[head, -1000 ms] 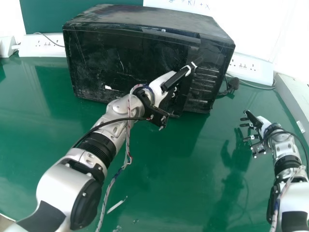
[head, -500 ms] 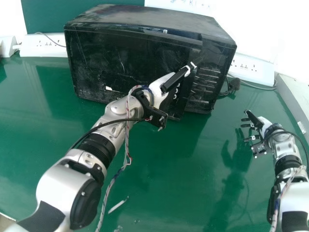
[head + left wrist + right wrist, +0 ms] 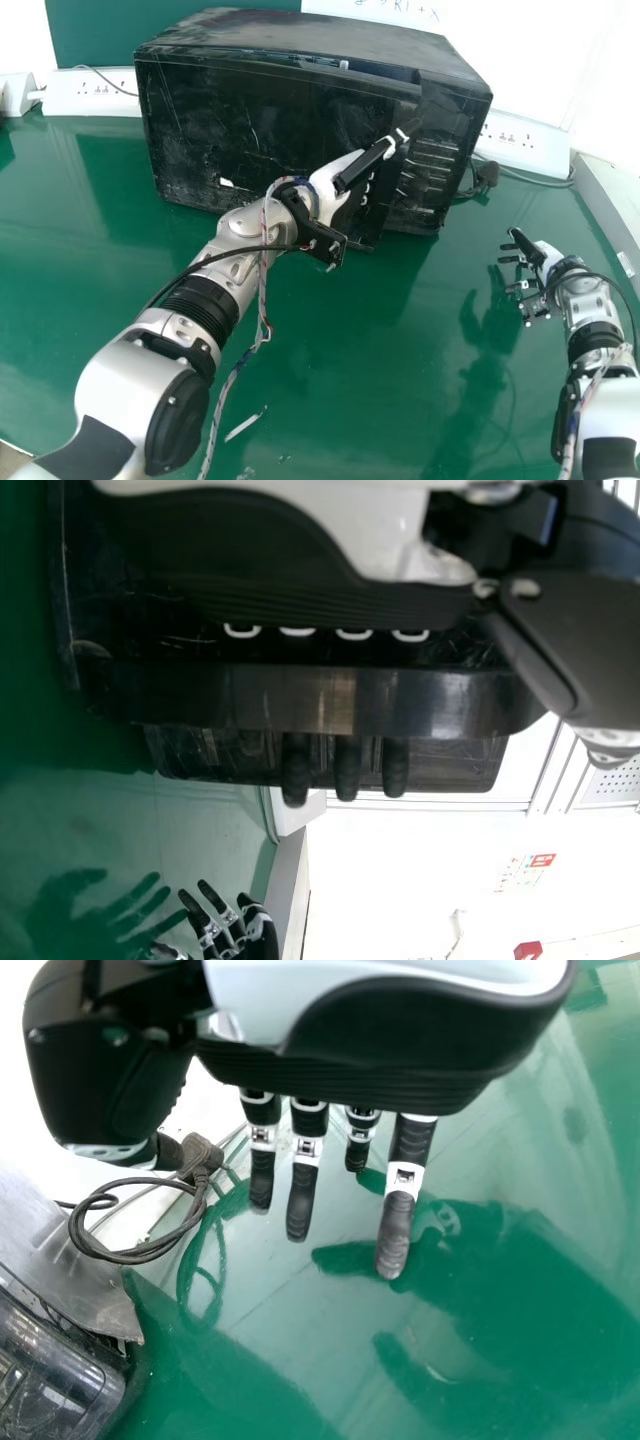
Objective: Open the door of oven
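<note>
Left hand, the nearer, is lying with straight fingers behind the upright free edge of the black, rectangular oven door — which is standing slightly ajar, extending leftward.

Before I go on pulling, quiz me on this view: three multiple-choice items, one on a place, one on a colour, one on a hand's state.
1. Where is the left hand relative to the oven?
A. On its top
B. At its front, toward the robot's right
C. Behind it

2. What colour is the table?
A. Green
B. White
C. Brown

3. How is the right hand?
A. In a fist
B. Gripping a cable
C. Open and empty

Key:
1. B: the head view shows it in front, near the slotted panel.
2. A: its surface is green in the head view.
3. C: the right wrist view shows its fingers extended, nothing in them.
</note>
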